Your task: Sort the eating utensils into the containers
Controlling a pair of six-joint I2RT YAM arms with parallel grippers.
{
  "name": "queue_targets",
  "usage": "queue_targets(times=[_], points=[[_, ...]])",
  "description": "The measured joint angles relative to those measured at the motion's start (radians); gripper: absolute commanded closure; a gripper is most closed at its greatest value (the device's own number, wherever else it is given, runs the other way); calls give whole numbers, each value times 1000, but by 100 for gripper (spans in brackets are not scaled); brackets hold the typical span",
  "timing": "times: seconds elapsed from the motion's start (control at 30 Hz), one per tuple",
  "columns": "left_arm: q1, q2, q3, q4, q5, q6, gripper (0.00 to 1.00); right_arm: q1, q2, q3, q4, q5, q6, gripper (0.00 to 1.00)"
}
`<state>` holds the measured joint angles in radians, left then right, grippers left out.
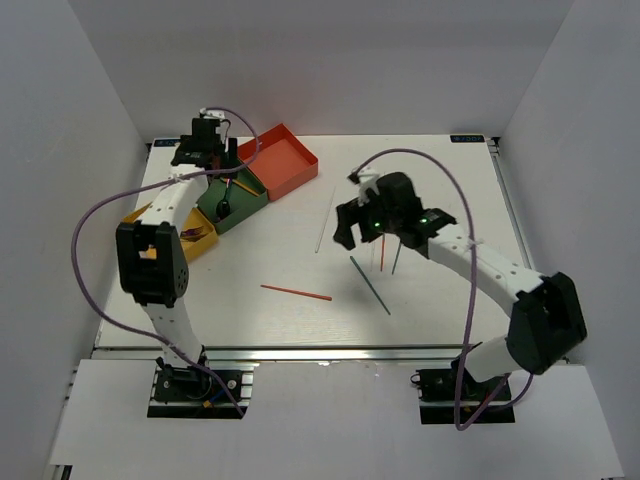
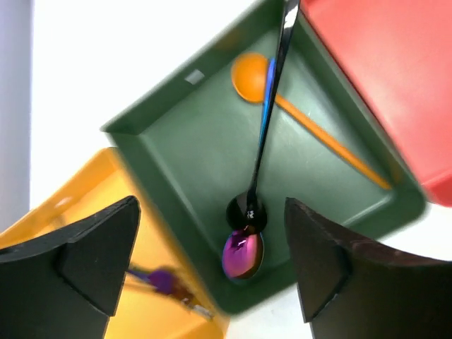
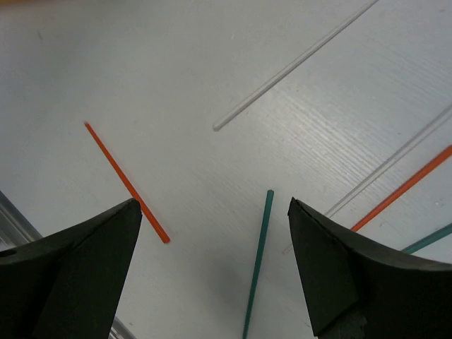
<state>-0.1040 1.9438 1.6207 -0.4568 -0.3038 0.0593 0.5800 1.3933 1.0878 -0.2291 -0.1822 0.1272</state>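
Note:
My left gripper (image 1: 210,158) (image 2: 212,215) hangs open and empty over the dark green box (image 1: 243,205) (image 2: 183,155). In that box lie a black spoon (image 2: 265,134), an iridescent spoon (image 2: 243,256) and a gold spoon (image 2: 311,131). The yellow box (image 1: 190,245) (image 2: 85,205) holds a purple-tinted utensil (image 2: 164,282). The red-orange box (image 1: 280,160) (image 2: 381,70) shows nothing inside. My right gripper (image 1: 347,232) (image 3: 213,208) is open above the table, with a teal chopstick (image 1: 370,285) (image 3: 258,261) between its jaws below. A red chopstick (image 1: 296,292) (image 3: 127,183) lies to its left.
A silver chopstick (image 1: 326,218) (image 3: 296,63) lies beyond the right gripper. Another silver (image 3: 395,159), a red (image 1: 382,255) (image 3: 402,189) and a teal chopstick (image 1: 396,258) (image 3: 427,240) lie close together under the right arm. White walls enclose the table.

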Motion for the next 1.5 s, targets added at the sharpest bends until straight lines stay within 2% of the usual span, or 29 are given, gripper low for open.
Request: queue_targets(times=[0.13,0.23,0.4,0.53,0.7,0.9,0.93,0.97,1.03,1.07,1.1,1.33,1.5], points=[[0,-179,-2,-43,-50,-100,2,163,166,72,-8,54,-139,11],[-1,-375,-58,-46,-110,-203,2,288,313,153,-45,102,-235,11],[-1,-817,-428,34,-179,-354,2,416,478,236,-89,124,-328,13],[0,-995,-637,37,-190,-411,2,462,547,290,-122,131,-372,14],[-3,-1093,-828,60,-148,-432,2,482,622,383,-140,138,-415,18],[-11,-1102,-846,61,-108,-435,2,482,735,476,-206,82,-458,31],[-11,-1103,-846,64,-105,-435,2,481,739,482,-209,84,-456,36],[-12,-1104,-846,66,-103,-435,2,480,739,481,-215,76,-459,56],[-14,-1108,-846,69,-100,-435,2,480,737,479,-223,70,-464,73],[-16,-1109,-846,69,-99,-435,2,481,735,475,-225,65,-464,97],[-16,-1110,-846,69,-98,-435,2,481,732,470,-226,57,-470,100],[-16,-1110,-846,69,-98,-435,2,468,723,460,-234,-17,-469,100],[-16,-1110,-846,69,-98,-435,2,417,660,386,-216,-138,-416,100]])
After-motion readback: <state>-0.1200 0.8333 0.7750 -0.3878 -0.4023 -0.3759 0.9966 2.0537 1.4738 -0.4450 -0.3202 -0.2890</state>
